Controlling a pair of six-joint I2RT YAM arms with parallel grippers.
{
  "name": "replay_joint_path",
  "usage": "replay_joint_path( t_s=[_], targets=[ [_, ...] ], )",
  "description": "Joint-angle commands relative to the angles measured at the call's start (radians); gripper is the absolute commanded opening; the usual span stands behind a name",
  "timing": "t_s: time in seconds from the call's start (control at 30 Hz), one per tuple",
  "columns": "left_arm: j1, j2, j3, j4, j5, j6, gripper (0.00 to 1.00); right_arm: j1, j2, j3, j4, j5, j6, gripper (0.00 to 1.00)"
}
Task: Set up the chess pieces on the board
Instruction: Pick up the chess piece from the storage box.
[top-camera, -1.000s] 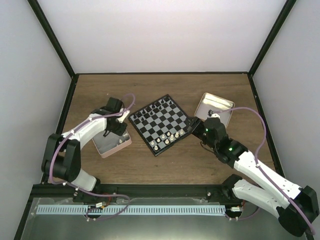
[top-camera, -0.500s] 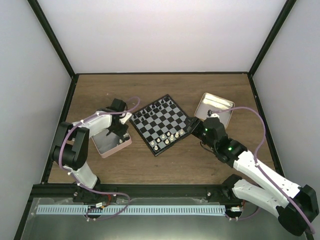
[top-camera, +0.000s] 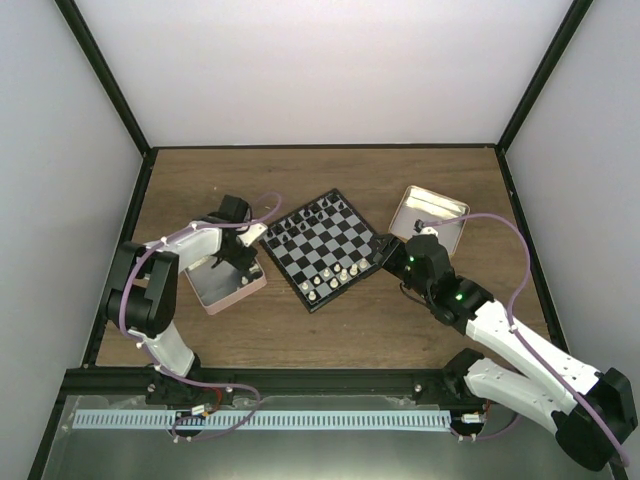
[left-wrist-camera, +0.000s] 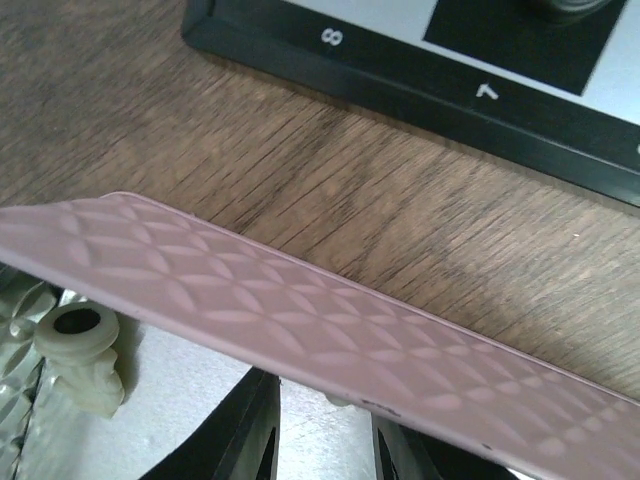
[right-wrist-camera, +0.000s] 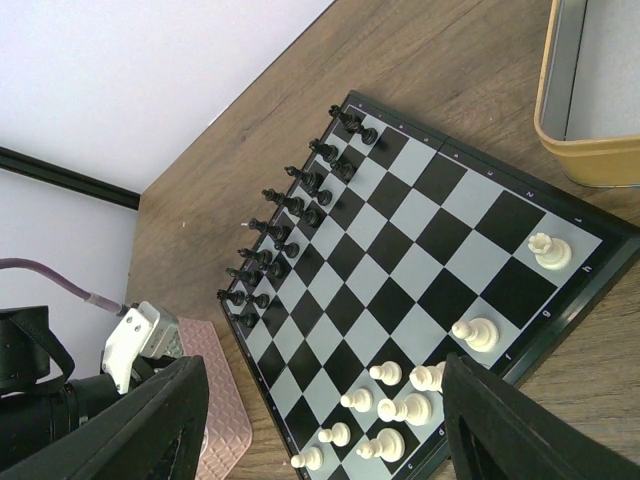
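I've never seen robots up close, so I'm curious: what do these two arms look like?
Both the left arm and right arm have white shells with black joints. A lilac cable loops along each; green lights glow on the right one.

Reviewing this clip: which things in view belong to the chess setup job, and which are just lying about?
Job: cream-white chess pieces, more in the pink tin; the board.
Lying about: gold tin; black pieces, in two rows along one board edge.
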Motion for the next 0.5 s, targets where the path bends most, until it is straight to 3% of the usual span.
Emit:
replay_joint_path(
  t_s=[0.0, 0.2, 0.37, 0.47],
  targets=[
    [0.008, 0.006, 0.001, 0.027, 0.054, 0.101, 0.28, -0.001, 0.004, 0.029, 0.015, 0.004, -0.008, 0.66],
    [0.024, 0.003, -0.012, 0.028, 0.140, 0.179, 0.20, -0.001, 0.006, 0.038, 0.008, 0.006, -0.009, 0.65],
    [0.042, 0.009, -0.009, 0.017, 0.115, 0.189, 0.05, -0.001, 0.008, 0.048, 0.005, 0.006, -0.011, 0.65],
    [0.046, -0.008, 0.011, -0.026, 0.108, 0.184, 0.04, -0.001, 0.006, 0.049, 0.003, 0.005, -0.011, 0.66]
  ],
)
